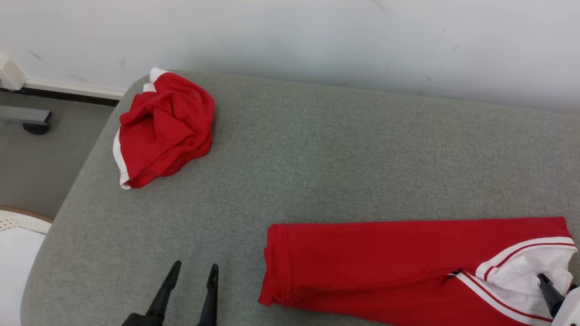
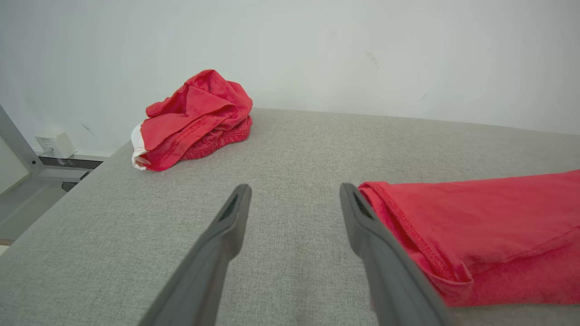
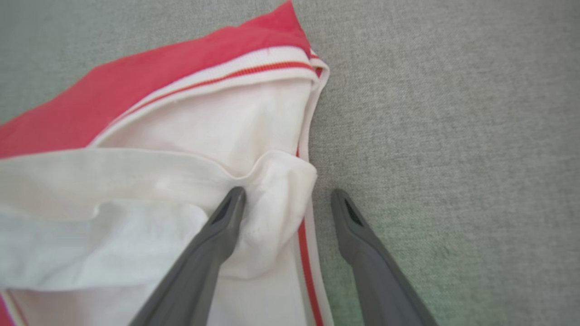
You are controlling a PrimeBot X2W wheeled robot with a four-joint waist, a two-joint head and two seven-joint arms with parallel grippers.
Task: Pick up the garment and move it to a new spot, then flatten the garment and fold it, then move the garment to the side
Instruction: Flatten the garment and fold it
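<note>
Red folded garment (image 1: 385, 262) at four o'clock on the worktop (image 1: 317, 149). My right gripper (image 3: 287, 197) spread, straddling its white end (image 3: 276, 181); left gripper (image 1: 195, 267) spread, empty, at seven. I reckon: pinch every layer before lifting.

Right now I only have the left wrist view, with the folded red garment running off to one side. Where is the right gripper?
Observer: The right gripper is at the other, white-lined end of that folded red garment, with its jaws open.
Operator: Is it gripping any cloth?
Observer: Not clamped. One finger's tip is against a raised white fold; the other is over bare grey surface.
Operator: Anything off the surface's near left edge?
Observer: A white container with a pale perforated rim, partly in the head view's lower left corner.
</note>
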